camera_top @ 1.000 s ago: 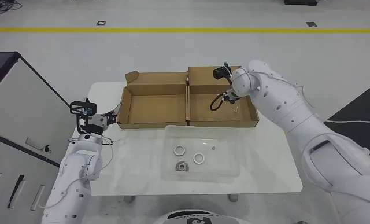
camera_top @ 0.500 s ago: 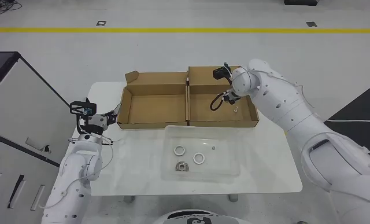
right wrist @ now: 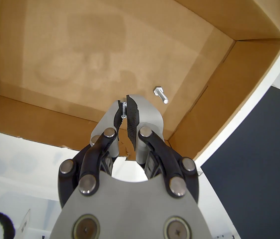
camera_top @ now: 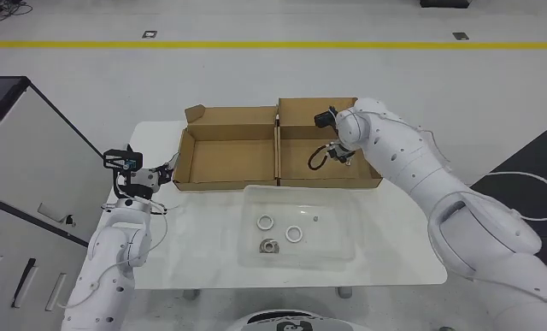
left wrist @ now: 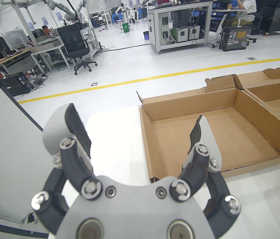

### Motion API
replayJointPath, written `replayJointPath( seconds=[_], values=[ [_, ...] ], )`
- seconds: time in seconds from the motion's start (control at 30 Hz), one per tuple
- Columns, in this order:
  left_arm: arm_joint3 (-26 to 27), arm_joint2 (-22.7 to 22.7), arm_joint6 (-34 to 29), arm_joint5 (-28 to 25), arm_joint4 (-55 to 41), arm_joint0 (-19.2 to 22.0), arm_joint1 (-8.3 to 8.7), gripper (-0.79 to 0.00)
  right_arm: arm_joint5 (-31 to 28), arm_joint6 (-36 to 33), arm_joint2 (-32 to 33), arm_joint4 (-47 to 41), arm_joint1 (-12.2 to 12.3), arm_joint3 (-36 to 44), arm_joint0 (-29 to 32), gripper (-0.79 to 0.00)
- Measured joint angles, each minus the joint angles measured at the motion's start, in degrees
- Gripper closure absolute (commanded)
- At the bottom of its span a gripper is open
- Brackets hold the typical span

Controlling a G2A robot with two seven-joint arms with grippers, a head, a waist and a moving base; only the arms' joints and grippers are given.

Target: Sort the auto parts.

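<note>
My right hand (right wrist: 124,105) is clamped on a small silver threaded bolt (right wrist: 123,109) over the right brown cardboard box (right wrist: 55,26), where a second silver hex bolt (right wrist: 161,94) lies loose. My left hand (left wrist: 135,114) hangs wide open beside the left cardboard box (left wrist: 229,130).

We see two plain brown cardboard boxes (camera_top: 229,156) on a white table (camera_top: 205,237). The tray (camera_top: 338,250) is clear, its two rings (camera_top: 266,221) (camera_top: 294,233) white, its metal part (camera_top: 270,245) grey. The held bolt (right wrist: 123,109) and the loose bolt (right wrist: 160,94) are shiny silver. The left gripper (left wrist: 135,118) and right gripper (right wrist: 126,103) are silver with black links and black ridged pads (left wrist: 76,128). A yellow line (camera_top: 256,44) crosses the pale grey floor (camera_top: 85,74).
</note>
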State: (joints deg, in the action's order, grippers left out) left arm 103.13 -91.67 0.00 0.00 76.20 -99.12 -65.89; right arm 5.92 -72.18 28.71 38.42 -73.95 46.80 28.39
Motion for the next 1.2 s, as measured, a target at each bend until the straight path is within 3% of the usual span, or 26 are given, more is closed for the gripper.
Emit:
replayJointPath(
  seconds=[0.27, 0.43, 0.57, 0.7, 0.8, 0.9, 1.2],
  values=[
    [0.0, 0.0, 0.0, 0.0, 0.0, 0.0, 0.0, -0.785, -2.0, 2.04, -2.08, -1.48, -3.99, -9.0, -1.56, 0.0],
    [0.0, 0.0, 0.0, 0.0, 0.0, 0.0, 0.0, -0.785, -3.16, 2.98, -2.92, -1.92, -6.26, -13.68, -2.48, -0.296],
    [0.0, 0.0, 0.0, 0.0, 0.0, 0.0, 0.0, -0.785, -4.01, 3.58, -3.17, -2.2, -7.66, -16.6, -3.14, -0.388],
    [0.0, 0.0, 0.0, 0.0, 0.0, 0.0, 0.0, -0.785, -5.14, 4.18, -3.19, -2.32, -8.79, -18.89, -3.87, -0.563],
    [0.0, 0.0, 0.0, 0.0, 0.0, 0.0, 0.0, -0.785, -6.18, 4.63, -3.09, -2.13, -9.28, -19.57, -4.36, -0.616],
    [0.0, 0.0, 0.0, 0.0, 0.0, 0.0, 0.0, -0.785, -7.46, 4.96, -2.91, -1.68, -9.46, -19.41, -4.81, -0.785],
    [0.0, 0.0, 0.0, 0.0, 0.0, 0.0, 0.0, -0.785, -11.92, 4.44, -1.29, 1.39, -7.38, -11.94, -4.62, -0.785]
  ],
)
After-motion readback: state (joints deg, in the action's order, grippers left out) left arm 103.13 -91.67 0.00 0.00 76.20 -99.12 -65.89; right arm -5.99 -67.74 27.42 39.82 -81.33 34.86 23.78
